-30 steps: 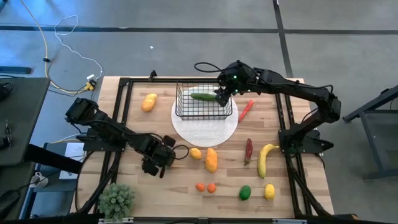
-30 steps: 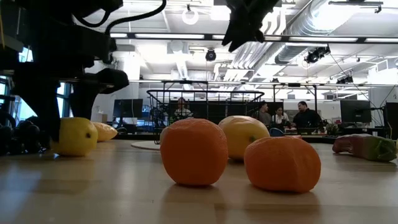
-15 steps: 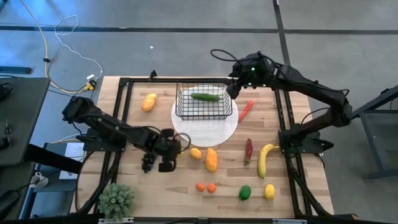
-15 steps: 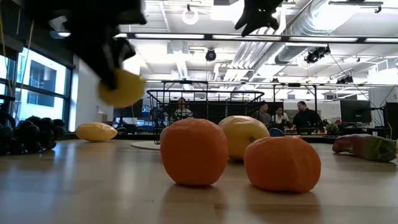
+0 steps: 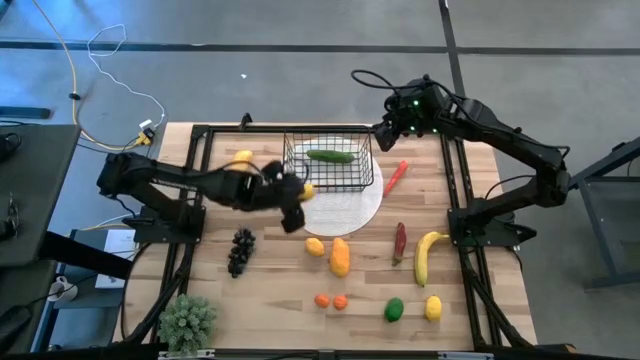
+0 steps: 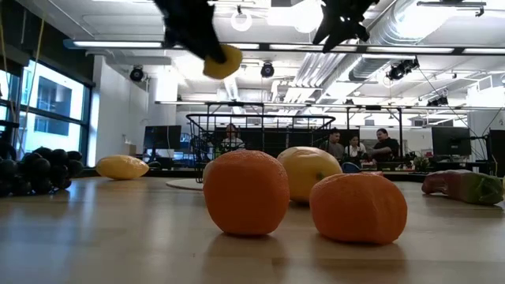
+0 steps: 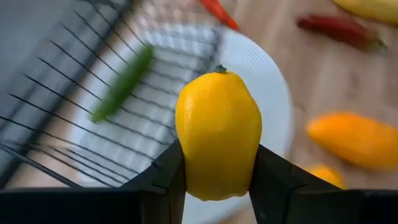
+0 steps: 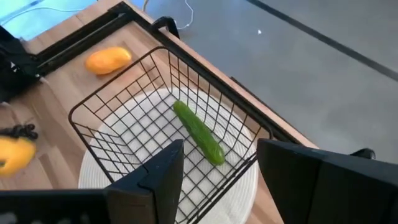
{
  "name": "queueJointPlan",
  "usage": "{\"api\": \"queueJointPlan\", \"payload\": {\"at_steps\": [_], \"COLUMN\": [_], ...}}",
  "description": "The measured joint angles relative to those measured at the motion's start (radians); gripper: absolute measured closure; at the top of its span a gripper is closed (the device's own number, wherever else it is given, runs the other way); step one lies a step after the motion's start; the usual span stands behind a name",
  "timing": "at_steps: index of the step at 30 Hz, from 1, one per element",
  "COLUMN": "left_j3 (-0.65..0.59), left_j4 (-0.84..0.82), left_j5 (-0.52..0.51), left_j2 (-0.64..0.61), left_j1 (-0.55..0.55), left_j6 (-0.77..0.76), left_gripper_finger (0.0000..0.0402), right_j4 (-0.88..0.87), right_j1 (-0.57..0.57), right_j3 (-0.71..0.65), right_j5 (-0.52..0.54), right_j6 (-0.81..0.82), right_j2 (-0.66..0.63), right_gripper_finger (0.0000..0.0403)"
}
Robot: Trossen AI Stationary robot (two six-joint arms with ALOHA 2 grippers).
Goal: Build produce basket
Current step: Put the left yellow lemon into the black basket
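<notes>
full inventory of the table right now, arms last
basket: 1, black wire, on the white plate
plate: 1, white, table centre
cucumber: 1, green, inside basket
lemons: 2, yellow, one held in left claw, one front right
grapes: 1 bunch, dark, left side
banana: 1, yellow, right side
chillies: 2, red, right of plate
oranges: 2, near front edge
lime: 1, green, front
potted plant: 1, green, front-left corner
left claw: shut on lemon, beside basket
right claw: open, past basket's right end
</notes>
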Motion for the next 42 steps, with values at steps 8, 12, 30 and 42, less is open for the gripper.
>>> {"api": "queueJointPlan", "payload": {"at_steps": [8, 12, 30, 42], "left_j3": [0.012, 0.011, 0.011, 0.011], "left_j4": [0.063, 0.051, 0.043, 0.022], "left_j5": [0.045, 0.132, 0.238, 0.285], "left_j2": [0.006, 0.033, 0.197, 0.254], "left_j1": [0.206, 0.300, 0.387, 0.387], "left_j6": [0.168, 0.199, 0.158, 0.171], "left_gripper_finger": [0.0284, 0.0284, 0.0282, 0.0267], "right_j4": [-0.012, -0.042, -0.505, -0.531], "right_j1": [0.000, -0.003, -0.044, -0.075], "right_j3": [0.000, 0.000, -0.002, -0.002], "right_j5": [0.036, 0.083, 0.159, 0.044], "right_j6": [0.086, 0.148, 0.549, 0.549], "right_j2": [0.000, 0.001, 0.118, 0.197], "right_gripper_finger": [0.0217, 0.0217, 0.0217, 0.0217]}}
